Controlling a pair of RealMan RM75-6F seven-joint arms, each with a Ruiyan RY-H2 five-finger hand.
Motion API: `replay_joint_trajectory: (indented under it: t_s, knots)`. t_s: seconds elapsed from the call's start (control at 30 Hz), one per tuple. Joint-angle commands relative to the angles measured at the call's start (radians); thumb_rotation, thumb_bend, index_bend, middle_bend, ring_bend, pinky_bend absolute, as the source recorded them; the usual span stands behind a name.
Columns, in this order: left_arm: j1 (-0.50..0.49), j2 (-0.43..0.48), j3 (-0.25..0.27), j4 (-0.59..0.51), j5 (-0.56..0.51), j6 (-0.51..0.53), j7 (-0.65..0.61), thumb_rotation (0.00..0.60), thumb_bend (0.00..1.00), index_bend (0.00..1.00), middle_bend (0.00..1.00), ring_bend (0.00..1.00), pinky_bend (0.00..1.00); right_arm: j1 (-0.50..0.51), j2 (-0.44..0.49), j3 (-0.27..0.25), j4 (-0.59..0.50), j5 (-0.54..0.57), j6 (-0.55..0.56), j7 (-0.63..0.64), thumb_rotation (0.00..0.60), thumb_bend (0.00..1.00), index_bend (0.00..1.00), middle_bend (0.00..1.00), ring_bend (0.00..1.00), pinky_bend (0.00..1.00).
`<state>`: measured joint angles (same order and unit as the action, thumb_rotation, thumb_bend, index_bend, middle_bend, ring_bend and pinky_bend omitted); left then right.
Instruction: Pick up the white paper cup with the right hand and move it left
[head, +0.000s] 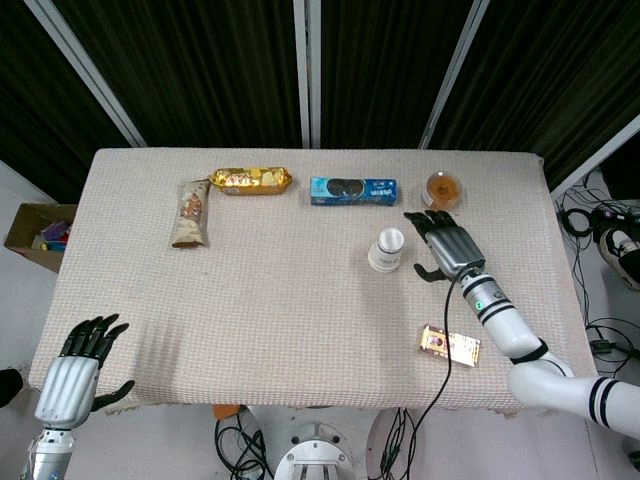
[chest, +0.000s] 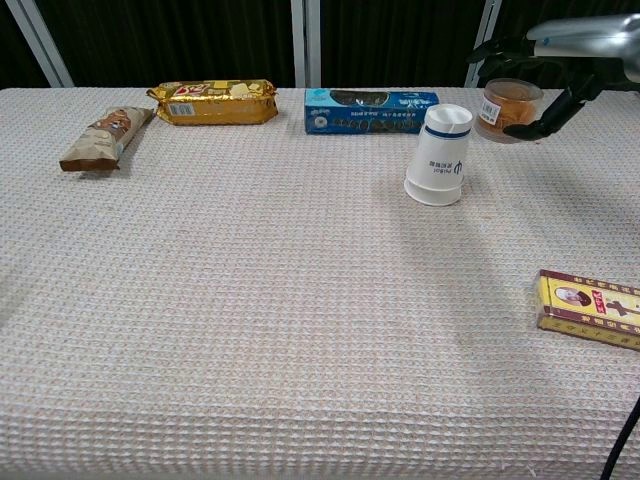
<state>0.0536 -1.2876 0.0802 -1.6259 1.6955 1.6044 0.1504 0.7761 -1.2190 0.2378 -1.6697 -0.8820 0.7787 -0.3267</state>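
Note:
The white paper cup (head: 387, 249) (chest: 440, 155) stands upside down on the cloth, right of the table's middle. My right hand (head: 446, 246) (chest: 545, 70) hovers just to the cup's right with its fingers spread and nothing in it; a small gap separates it from the cup. My left hand (head: 78, 364) rests open at the table's front left corner, far from the cup, and shows only in the head view.
A blue cookie box (head: 353, 190) (chest: 371, 109) lies behind the cup. A small jar of amber jelly (head: 442, 188) (chest: 509, 108) sits behind my right hand. A gold snack pack (head: 250, 180) and a brown bar (head: 190, 213) lie far left. A yellow box (head: 449, 345) (chest: 592, 307) lies near right.

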Motion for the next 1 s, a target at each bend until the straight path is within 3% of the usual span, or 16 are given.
replay_joint_trajectory:
  t_s: [0.03,0.4,0.77,1.0]
  knots:
    - [0.000,-0.002,-0.001,0.003,-0.002,-0.001,-0.003,0.600,0.13,0.19,0.10,0.08,0.13,0.075,-0.007,-0.011,0.005,0.108,-0.036,-0.079,0.600,0.32,0.03,0.10,0.00,0.04]
    - [0.003,-0.008,0.001,0.018,-0.009,-0.002,-0.015,0.600,0.13,0.19,0.10,0.08,0.13,0.183,-0.041,-0.066,0.026,0.287,-0.015,-0.173,0.600,0.38,0.10,0.10,0.00,0.04]
    - [0.004,-0.010,0.004,0.027,-0.012,-0.005,-0.024,0.600,0.13,0.19,0.10,0.08,0.13,0.222,-0.061,-0.091,0.054,0.330,-0.006,-0.170,0.600,0.38,0.12,0.11,0.00,0.04]
    - [0.007,-0.007,0.004,0.024,-0.015,-0.004,-0.023,0.600,0.13,0.19,0.10,0.08,0.13,0.268,-0.076,-0.097,0.069,0.379,-0.015,-0.185,0.600,0.43,0.15,0.12,0.00,0.04]
